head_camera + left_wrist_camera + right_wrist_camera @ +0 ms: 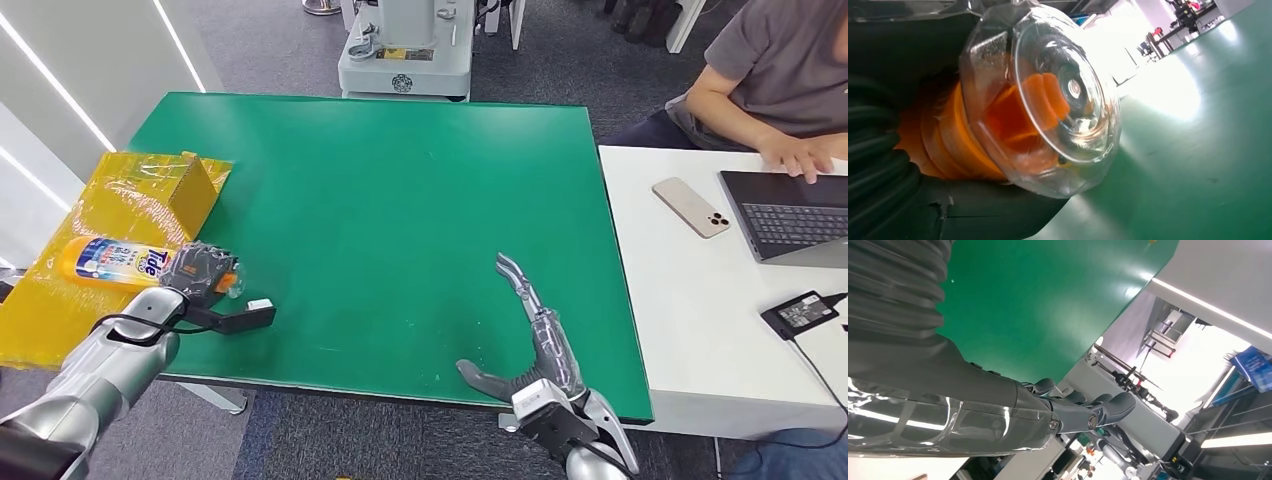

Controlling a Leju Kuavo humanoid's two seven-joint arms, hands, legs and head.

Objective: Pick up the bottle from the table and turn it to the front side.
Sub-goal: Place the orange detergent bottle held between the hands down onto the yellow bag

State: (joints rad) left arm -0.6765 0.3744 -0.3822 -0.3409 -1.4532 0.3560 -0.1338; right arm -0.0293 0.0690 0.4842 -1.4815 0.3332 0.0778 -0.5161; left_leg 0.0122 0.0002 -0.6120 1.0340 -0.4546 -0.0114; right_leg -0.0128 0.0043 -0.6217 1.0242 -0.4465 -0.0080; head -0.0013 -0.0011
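Note:
An orange Tide bottle (112,261) lies on its side at the green table's (400,210) near left edge, its body over yellow wrapping. My left hand (203,270) grips it at the neck end. In the left wrist view the clear cap (1048,95) over the orange neck (953,145) fills the picture, with my dark fingers (883,175) wrapped around it. My right hand (528,330) hovers over the table's near edge right of centre, fingers stretched out and apart, holding nothing; its straight fingers (1083,412) show in the right wrist view.
Yellow wrapped cardboard (150,190) lies over the table's left edge. A white desk (690,300) on the right carries a phone (691,207), a laptop (790,212) and a charger (802,312); a person (770,70) sits there. A machine base (405,60) stands beyond the far edge.

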